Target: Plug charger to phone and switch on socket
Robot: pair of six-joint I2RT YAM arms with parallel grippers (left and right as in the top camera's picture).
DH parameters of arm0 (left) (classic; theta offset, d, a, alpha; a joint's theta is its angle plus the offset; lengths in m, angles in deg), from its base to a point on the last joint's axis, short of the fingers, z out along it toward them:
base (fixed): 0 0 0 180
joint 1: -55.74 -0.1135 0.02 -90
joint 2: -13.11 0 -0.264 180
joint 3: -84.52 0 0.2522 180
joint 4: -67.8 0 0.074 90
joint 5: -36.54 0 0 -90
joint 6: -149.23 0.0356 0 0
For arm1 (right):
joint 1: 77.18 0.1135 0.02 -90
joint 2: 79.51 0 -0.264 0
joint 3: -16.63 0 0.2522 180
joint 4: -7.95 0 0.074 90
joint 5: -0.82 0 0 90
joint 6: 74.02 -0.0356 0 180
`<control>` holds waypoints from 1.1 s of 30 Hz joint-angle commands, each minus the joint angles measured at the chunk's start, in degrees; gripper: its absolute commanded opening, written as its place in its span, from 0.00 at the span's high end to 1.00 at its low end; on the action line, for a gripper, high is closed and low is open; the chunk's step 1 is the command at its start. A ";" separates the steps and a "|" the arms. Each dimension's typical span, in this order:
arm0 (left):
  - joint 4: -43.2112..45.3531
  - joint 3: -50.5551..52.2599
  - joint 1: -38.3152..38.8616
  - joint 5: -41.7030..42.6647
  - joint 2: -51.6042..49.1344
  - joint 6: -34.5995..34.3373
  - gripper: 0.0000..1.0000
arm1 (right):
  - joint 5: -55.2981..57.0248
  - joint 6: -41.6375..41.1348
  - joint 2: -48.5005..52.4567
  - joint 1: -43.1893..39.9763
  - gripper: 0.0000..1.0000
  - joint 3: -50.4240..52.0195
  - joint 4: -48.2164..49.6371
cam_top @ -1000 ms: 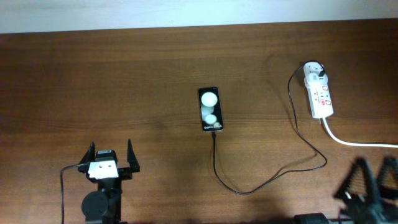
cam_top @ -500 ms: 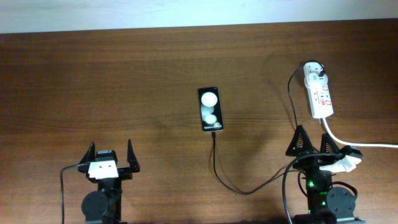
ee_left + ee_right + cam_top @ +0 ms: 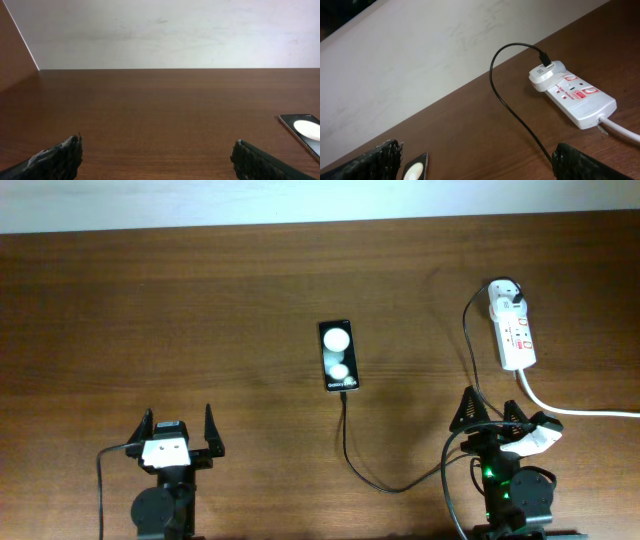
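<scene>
A: Where did we find the phone (image 3: 338,356)?
B: Flat at the middle of the table (image 3: 150,300). Overhead, the charger (image 3: 345,435) cable met its near end; our wrist views cut that off.
A: And the socket (image 3: 516,335)?
B: Far right. Our right wrist view showed the adapter (image 3: 543,77) seated in its end, red marks (image 3: 588,92) beside.
A: Claws?
B: Left gripper (image 3: 180,428) and right gripper (image 3: 490,412) both stood spread, holding nothing.

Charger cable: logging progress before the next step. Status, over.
Both open, empty: left gripper, right gripper. Charger cable reaches phone end, adapter in power strip. Switch state unreadable. Nothing blocking the strip.
</scene>
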 commanded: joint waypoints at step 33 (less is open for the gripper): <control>0.02 0.39 -0.02 0.63 0.09 0.94 0.01 | -6.67 25.07 -0.48 0.20 0.01 1.38 1.01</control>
